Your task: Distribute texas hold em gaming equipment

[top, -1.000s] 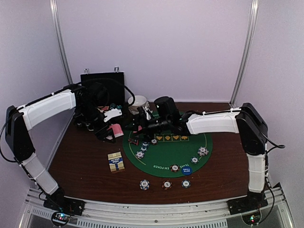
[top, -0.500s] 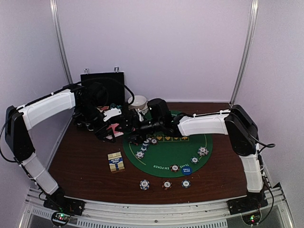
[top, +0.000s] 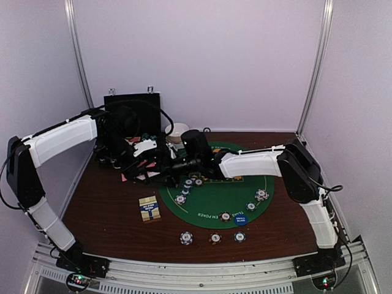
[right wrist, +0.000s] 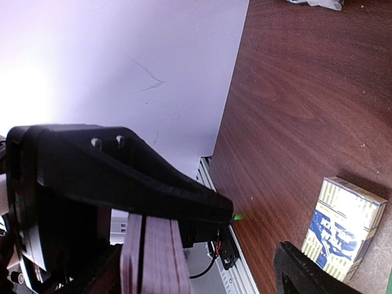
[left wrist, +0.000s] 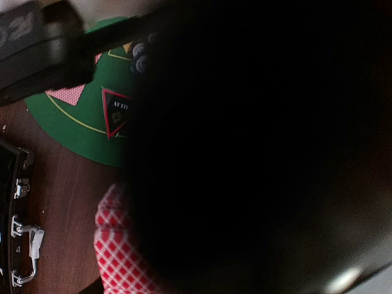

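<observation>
The left pincer is clamped shut on a squared stack of pink-and-white chequered playing cards; its layered paper edges show side-on in the right wrist view. The right pincer stands wide open just beside that stack. Its matte black fingers grip nothing, and whether they touch the cards I cannot tell.

By the left pincer, a red-bordered triangular token lies on the round green felt mat. Nearer the arm bases than both pincers, a small blue-and-cream cardboard box rests flat on the glossy dark wooden table. Round striped poker chips sit nearer the bases still.
</observation>
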